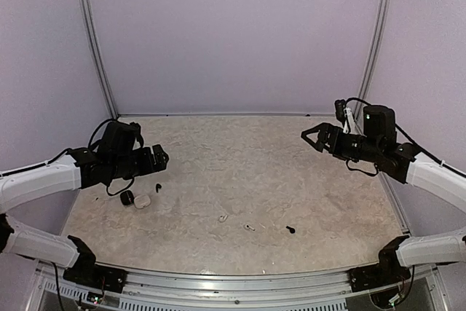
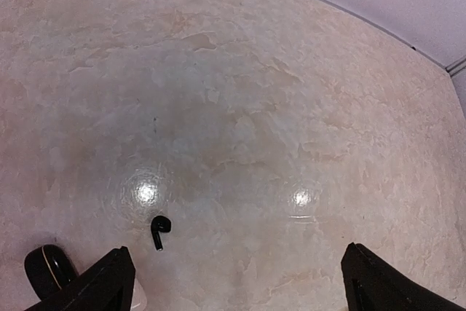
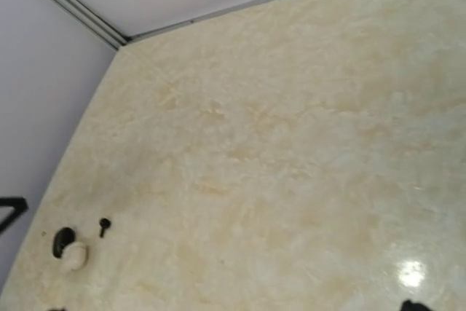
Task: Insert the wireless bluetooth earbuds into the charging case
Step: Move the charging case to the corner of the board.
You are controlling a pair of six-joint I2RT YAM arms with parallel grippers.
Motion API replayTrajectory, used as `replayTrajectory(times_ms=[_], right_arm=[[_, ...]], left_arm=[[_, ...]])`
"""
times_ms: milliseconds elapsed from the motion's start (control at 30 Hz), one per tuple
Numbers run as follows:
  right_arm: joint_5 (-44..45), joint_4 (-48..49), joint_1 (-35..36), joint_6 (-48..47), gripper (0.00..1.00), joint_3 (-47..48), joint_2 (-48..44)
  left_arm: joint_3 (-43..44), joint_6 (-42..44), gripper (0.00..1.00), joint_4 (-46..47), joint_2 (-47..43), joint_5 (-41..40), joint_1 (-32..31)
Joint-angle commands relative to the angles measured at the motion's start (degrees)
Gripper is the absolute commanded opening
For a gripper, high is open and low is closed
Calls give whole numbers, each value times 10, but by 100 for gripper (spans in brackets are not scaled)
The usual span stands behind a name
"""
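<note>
A black earbud [image 1: 156, 188] lies near the left, beside a black case [image 1: 127, 197] and a white case [image 1: 143, 200]. Two white earbuds [image 1: 223, 218] [image 1: 250, 227] and a second black earbud [image 1: 290, 229] lie near the front middle. My left gripper [image 1: 156, 158] is open and empty above the cases. In the left wrist view the black earbud [image 2: 159, 229] lies just beyond my left finger [image 2: 109, 282], with the black case [image 2: 45, 269] at the lower left. My right gripper [image 1: 314, 136] is open and empty, raised at the right. The right wrist view shows both cases [image 3: 63, 240] [image 3: 74, 254] and the earbud [image 3: 104, 226] far off.
The marbled table [image 1: 240, 158] is enclosed by lilac walls at the back and sides, with metal rails [image 1: 95, 41] in the back corners. The table's front edge [image 1: 240, 271] runs just beyond the arm bases.
</note>
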Motion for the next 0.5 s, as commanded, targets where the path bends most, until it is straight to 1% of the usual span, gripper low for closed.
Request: replayTrajectory(times_ms=[0,100,200,300,400,467], right_arm=[[9,-12,-6,-31,100,-22,-20],[16,-29,-10,-45,99,-23,-13],[16,-48,-11,-70,100,-19,-5],[5,-30,-11,-81,100,-26,-18],[27,10,-11,-81,100,-58,-53],[20,29,-11,-101,100,-72,-73]], left_arm=[[-6,-36,99,-93,-17,6,55],[-15,-74,99,-140,-32,2,76],[-34,-124,99,-162,-47,-5,75],[-52,-164,99,-176,-53,-16,70],[-57,-200,99,-182,-38,-36,41],[-56,-218,99,-182,-20,-51,22]])
